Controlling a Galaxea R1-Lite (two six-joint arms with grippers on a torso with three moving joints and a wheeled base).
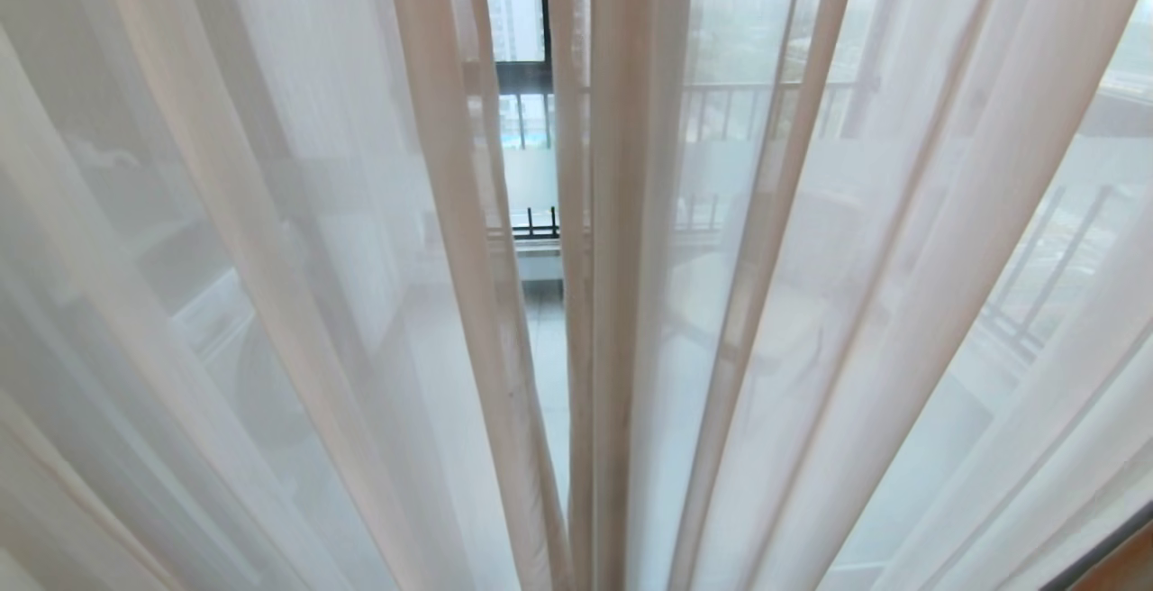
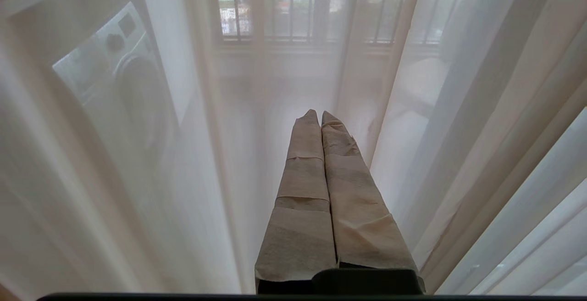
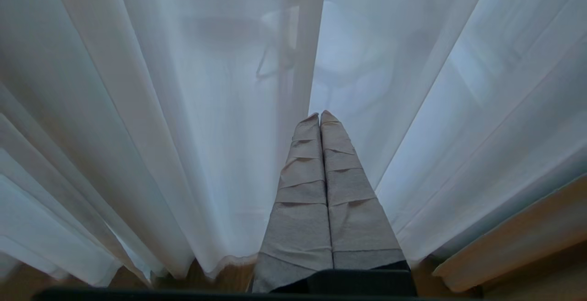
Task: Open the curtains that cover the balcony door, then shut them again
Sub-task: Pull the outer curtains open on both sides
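Observation:
The cream-white sheer curtains (image 1: 297, 240) hang drawn across the whole head view in long pleats. A narrow slit stays between two panels at the middle. Through that slit I see the balcony door (image 1: 530, 178) glass with its frosted band. Neither arm shows in the head view. My left gripper (image 2: 319, 114) is shut and empty, its tape-wrapped fingers pressed together and pointing at the sheer curtains (image 2: 192, 163) just ahead. My right gripper (image 3: 319, 115) is also shut on nothing, close in front of a sheer fold (image 3: 302, 53) near the curtains' hem (image 3: 229, 262).
A washing machine (image 2: 119, 80) shows dimly through the sheer on the left of the balcony. A barred railing (image 1: 748, 109) and a chair (image 3: 348, 58) lie beyond the glass. Wooden floor (image 3: 220, 280) shows below the hem. A dark frame edge (image 1: 1103, 546) crosses the bottom right corner.

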